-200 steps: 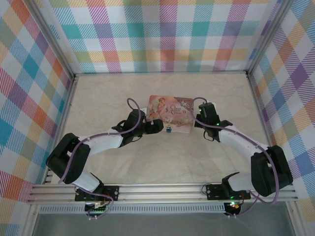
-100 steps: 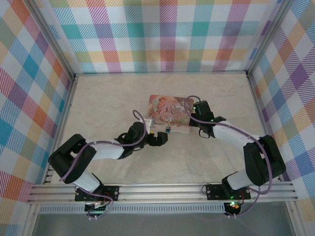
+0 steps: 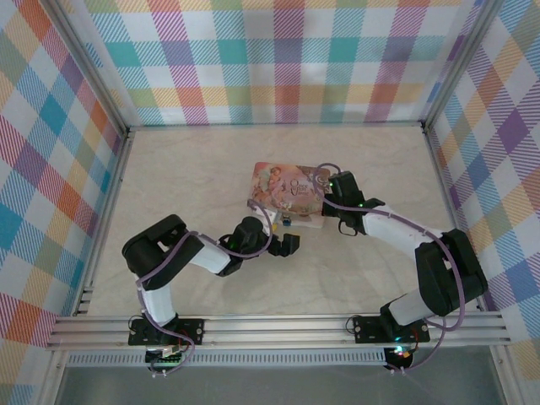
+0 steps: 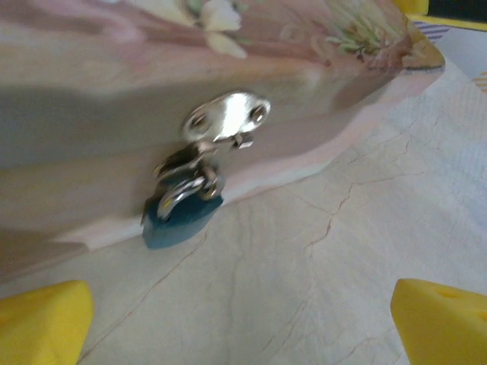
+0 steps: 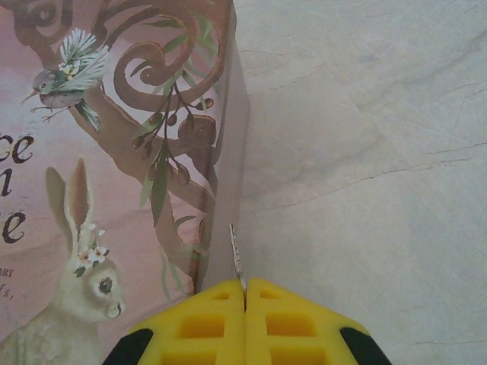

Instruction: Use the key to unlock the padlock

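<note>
Key work at close quarters: my right claw is pressed together on the key. Its thin silvery blade pokes out past the yellow tips, just beside the side wall of the pink tin. The padlock, a small bluish body, hangs by its shackle from the silver hasp on the tin's front wall, left of centre in the left wrist view. Whether its lower edge touches the counter I cannot tell. My left claw is spread wide and grips nothing, with 1 yellow tip in each lower corner of that frame, facing the padlock but apart from it. From above, the padlock sits at the lower edge of the tin, the left claw just below it and the right arm at the tin's right-hand corner.

As I judge it, the step in hand is bringing key to keyhole, and it wants 3 careful moves. First I would close the left claw on the padlock body, because a dangling lock will swing away from any push. The keyhole is too blurred to find, so I would turn it into plain sight before committing. Then I would bring the key round the corner slowly, blade in line with the slot, since so thin a piece can twist in the pinch.
</note>
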Controlling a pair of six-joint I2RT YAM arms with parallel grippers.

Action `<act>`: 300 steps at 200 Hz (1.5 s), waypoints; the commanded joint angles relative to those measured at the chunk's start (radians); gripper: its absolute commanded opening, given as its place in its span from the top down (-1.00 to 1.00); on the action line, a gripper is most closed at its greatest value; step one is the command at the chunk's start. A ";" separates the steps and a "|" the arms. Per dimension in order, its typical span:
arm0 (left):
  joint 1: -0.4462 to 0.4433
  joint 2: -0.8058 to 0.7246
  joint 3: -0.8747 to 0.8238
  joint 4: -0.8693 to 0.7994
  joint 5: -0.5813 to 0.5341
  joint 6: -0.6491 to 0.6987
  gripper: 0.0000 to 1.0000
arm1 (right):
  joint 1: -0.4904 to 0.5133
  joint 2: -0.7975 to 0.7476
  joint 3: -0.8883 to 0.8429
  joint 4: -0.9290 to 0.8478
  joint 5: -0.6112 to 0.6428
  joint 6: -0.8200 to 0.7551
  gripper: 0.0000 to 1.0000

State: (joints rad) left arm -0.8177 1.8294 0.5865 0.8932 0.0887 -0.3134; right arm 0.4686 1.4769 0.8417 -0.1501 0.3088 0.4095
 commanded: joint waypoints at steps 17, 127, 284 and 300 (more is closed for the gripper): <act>-0.020 0.050 0.082 0.060 0.058 0.037 -0.88 | 0.019 0.022 0.028 0.032 -0.030 0.002 1.00; 0.021 0.037 0.123 0.084 0.226 -0.027 -0.35 | 0.031 0.014 0.017 0.033 -0.027 0.003 1.00; 0.110 -0.065 -0.014 0.070 0.191 -0.118 -0.49 | 0.030 0.009 0.013 0.038 -0.016 -0.008 1.00; 0.114 -0.088 -0.032 0.036 0.155 -0.105 -0.54 | 0.029 0.010 0.013 0.039 -0.017 -0.008 1.00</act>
State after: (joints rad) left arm -0.7166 1.7977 0.5835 0.9459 0.3195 -0.4561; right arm 0.4908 1.4879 0.8474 -0.1135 0.3088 0.4091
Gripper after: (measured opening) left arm 0.749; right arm 0.052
